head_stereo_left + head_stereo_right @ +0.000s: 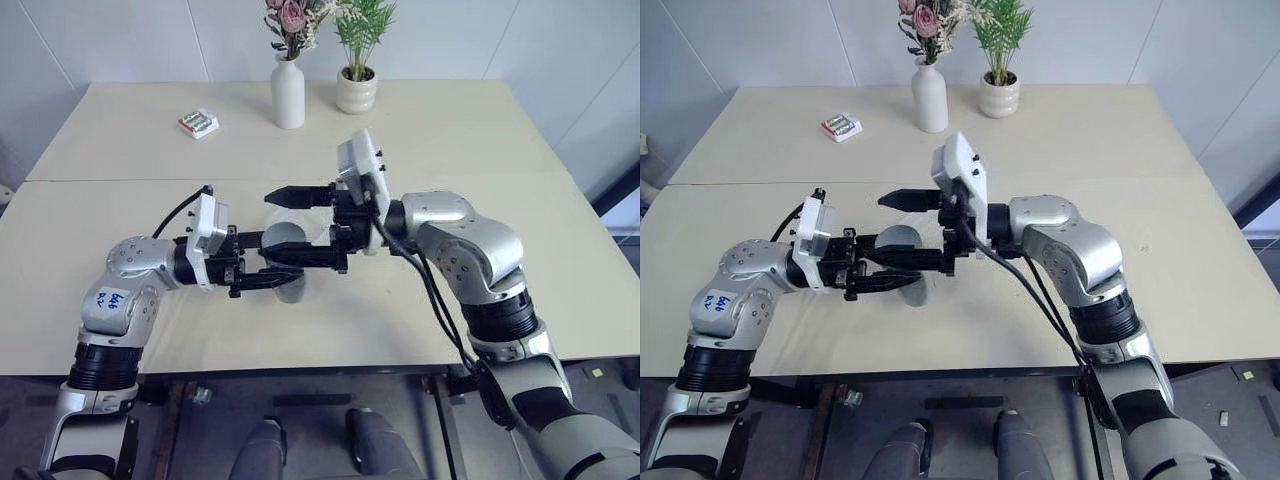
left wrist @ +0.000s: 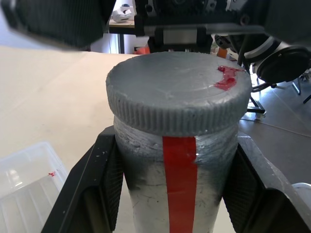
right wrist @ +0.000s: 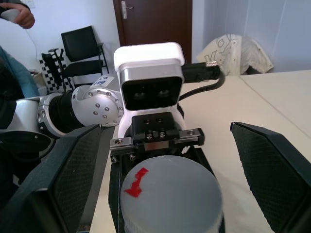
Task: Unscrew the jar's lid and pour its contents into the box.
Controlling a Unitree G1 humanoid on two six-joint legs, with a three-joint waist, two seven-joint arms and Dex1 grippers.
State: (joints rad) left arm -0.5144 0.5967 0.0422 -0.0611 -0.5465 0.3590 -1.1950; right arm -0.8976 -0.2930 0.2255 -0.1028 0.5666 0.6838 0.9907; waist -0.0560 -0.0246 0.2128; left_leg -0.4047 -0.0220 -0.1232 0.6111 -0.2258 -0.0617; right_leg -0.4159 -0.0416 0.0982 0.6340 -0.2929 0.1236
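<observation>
Your left gripper (image 2: pixel 175 194) is clamped on the jar (image 2: pixel 177 187), one black finger pressed on each side of the silvery body just under the cap. The jar's red stripe runs down the body between those two fingers, facing the wrist camera. The lid (image 2: pixel 177 92) sits on top of the jar, seated on the neck, its ribbed edge just clear of the fingertips, with its red mark near the rim on the side away from the stripe's line. In the head views this gripper points level toward your right arm, and the jar is held above the table (image 1: pixel 480 130), not resting on it.

Your right gripper (image 3: pixel 167 170) is wide open. Its two fingers stand well apart, one on either side of the lid (image 3: pixel 170 194), and neither pad touches the cap. From the right wrist camera the lid lies between the fingers, red mark up, with the left gripper's wrist camera housing directly behind it. In the head views the right gripper (image 1: pixel 305 225) faces the left one, its fingers reaching over the jar's (image 1: pixel 283 240) top end.

The box (image 2: pixel 26 189) lies on the table just beside and below the left gripper, a small red speck on its clear base. Contents of the jar: cannot tell, the lid hides them.
</observation>
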